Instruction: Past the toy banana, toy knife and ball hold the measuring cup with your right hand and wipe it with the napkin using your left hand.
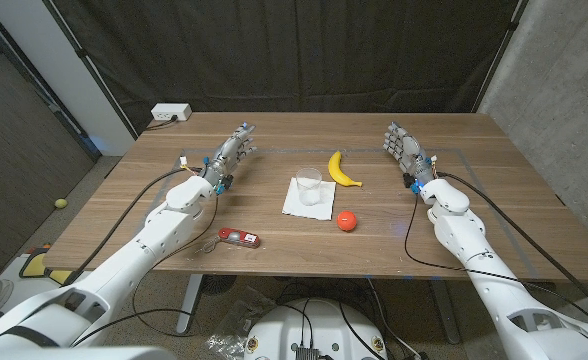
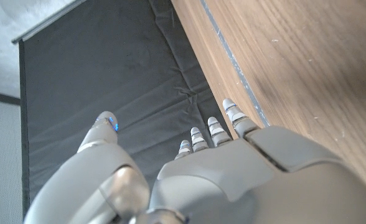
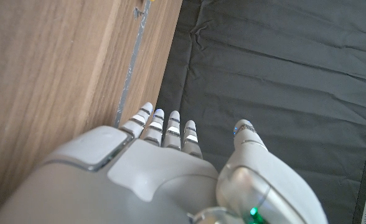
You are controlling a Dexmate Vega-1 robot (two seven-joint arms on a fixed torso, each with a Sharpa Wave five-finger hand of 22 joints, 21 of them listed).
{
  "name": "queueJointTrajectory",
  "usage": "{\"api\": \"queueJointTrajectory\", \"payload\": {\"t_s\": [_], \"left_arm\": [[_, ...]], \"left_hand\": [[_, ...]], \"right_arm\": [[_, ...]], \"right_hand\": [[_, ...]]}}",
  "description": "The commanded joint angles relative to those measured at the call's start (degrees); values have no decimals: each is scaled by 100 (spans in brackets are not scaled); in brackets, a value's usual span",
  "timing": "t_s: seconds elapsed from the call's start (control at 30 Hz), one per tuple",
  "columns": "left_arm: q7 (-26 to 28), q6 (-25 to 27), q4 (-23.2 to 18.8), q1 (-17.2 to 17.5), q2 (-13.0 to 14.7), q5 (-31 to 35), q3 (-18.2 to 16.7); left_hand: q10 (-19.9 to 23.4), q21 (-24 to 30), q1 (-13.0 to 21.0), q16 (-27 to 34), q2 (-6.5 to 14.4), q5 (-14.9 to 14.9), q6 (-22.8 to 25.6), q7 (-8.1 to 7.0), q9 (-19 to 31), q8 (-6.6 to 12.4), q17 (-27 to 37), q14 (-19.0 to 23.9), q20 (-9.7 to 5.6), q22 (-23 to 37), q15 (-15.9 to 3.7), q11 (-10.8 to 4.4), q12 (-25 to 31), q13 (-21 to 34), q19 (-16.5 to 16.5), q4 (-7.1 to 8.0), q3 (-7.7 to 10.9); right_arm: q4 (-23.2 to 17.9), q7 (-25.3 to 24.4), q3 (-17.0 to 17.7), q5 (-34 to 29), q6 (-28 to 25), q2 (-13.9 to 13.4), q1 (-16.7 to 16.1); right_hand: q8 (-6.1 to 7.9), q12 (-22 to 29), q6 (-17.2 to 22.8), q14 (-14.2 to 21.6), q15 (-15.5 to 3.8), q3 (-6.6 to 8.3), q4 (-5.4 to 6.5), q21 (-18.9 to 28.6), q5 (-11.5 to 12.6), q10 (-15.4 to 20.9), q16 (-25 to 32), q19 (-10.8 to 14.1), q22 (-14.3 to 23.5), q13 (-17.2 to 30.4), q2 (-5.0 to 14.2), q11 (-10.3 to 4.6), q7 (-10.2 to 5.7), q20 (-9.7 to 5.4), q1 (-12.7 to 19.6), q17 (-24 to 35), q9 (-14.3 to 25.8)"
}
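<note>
So, head view: the measuring cup (image 1: 309,183) is a clear little thing standing upright on the white napkin (image 1: 307,199), pretty much dead centre of the wooden desk (image 1: 494,190). The yellow banana (image 1: 343,170) lies just to the upper right of the cup, the orange-red ball (image 1: 346,221) sits to the lower right, just off the napkin's corner, and the red and white toy knife (image 1: 241,238) is down to the lower left near the front edge.

The left hand (image 1: 232,151) is in the left half of the frame, up and to the left of the cup and well apart from it, fingers spread and holding nothing. The right hand (image 1: 404,147) mirrors it on the right side, up and to the right of the banana, also well apart from the cup, fingers apart and nothing in them. The cup and napkin sit between the two hands, nearer the front of the desk than either.

Both wrist views look along the palm of each hand with the fingers reaching toward the desk edge and a black curtain (image 1: 304,50) behind. There's a white power strip (image 1: 171,113) at the desk's upper left corner.
</note>
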Motion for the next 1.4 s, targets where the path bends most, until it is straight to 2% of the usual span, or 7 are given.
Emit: {"api": "queueJointTrajectory", "payload": {"t_s": [0.03, 0.17, 0.37, 0.6, 0.8, 0.97, 1.4], "left_arm": [[-305, 71, -116, -171, 331, 408, 216], [-320, 69, -185, -160, 399, 484, 241], [-401, -81, -118, -111, 358, 356, 183], [-493, -162, -98, -94, 379, 306, 164], [-745, -264, 24, -90, 318, 65, 122], [-1043, -343, 210, -106, 221, -218, 80], [-1160, -296, 252, -185, 231, -220, 131]], "left_hand": [[7, -27, 75, 45, -147, 67, 0, 86, 29, 59, 9, 21, -95, 7, -36, 36, 16, 34, -31, -60, -56], [-56, -68, 222, 24, -233, 129, -14, 168, 40, 73, 9, -49, -190, 5, 18, 32, 6, 42, -105, -156, -97], [-40, -84, 273, 27, -254, 160, 48, 186, 46, 105, 12, -65, -232, 8, 24, 89, 23, 48, -136, -180, -126], [-17, -89, 249, 37, -248, 176, 94, 182, 51, 124, 20, -59, -277, 13, 49, 103, 39, 52, -149, -158, -161], [-30, -98, 163, 44, -212, 188, 74, 142, 56, 113, 33, -77, -247, 22, 60, 143, 41, 57, -179, -94, -211], [3, -112, -162, 61, -49, 197, 158, 57, 58, 130, 64, -116, -170, 48, 129, 212, 68, 63, -250, 145, -322], [-8, -116, -294, 51, 0, 202, 141, 21, 54, 111, 69, -173, -189, 55, 131, 241, 68, 63, -275, 237, -375]], "right_arm": [[-197, 195, 399, -444, -195, 387, -131], [-334, 190, 451, -516, -263, 435, -217], [-562, 139, 462, -685, -297, 453, -356], [-880, 129, 243, -1034, -175, 275, -530], [-1040, 142, 38, -1217, 2, 87, -625], [-1090, 124, -134, -1348, 122, -104, -677], [-1391, -204, -492, -1626, 325, -484, -927]], "right_hand": [[3, 25, 9, 29, 35, 10, -54, 14, 24, 56, 28, 24, 7, 19, -51, 12, -13, 15, 10, 6, 22], [-2, 22, -2, 23, 36, 9, -55, 15, 24, 53, 22, 24, 7, 19, -52, 16, -8, 20, 8, 7, 22], [-8, 18, -22, 16, 45, 9, -56, 16, 25, 48, 14, 22, 6, 20, -53, 17, -3, 21, 5, 8, 22], [-38, 16, -116, 21, 46, 6, -79, 24, 25, 51, 7, 37, 3, 21, -80, 15, 17, -111, 17, 8, 22], [-53, 14, -178, -7, 25, -16, -91, 21, 17, 53, -6, 30, 0, 22, -128, 15, 12, -128, 6, 10, 21], [-66, -15, -299, -60, 23, -131, -100, 7, 5, -20, -20, 0, -7, 24, -318, 22, 19, -119, -91, 19, 20], [-60, -117, -480, -139, 61, -341, -117, -15, 42, -357, -23, -47, -20, 30, -644, 34, 49, -107, -249, 26, 22]]}}
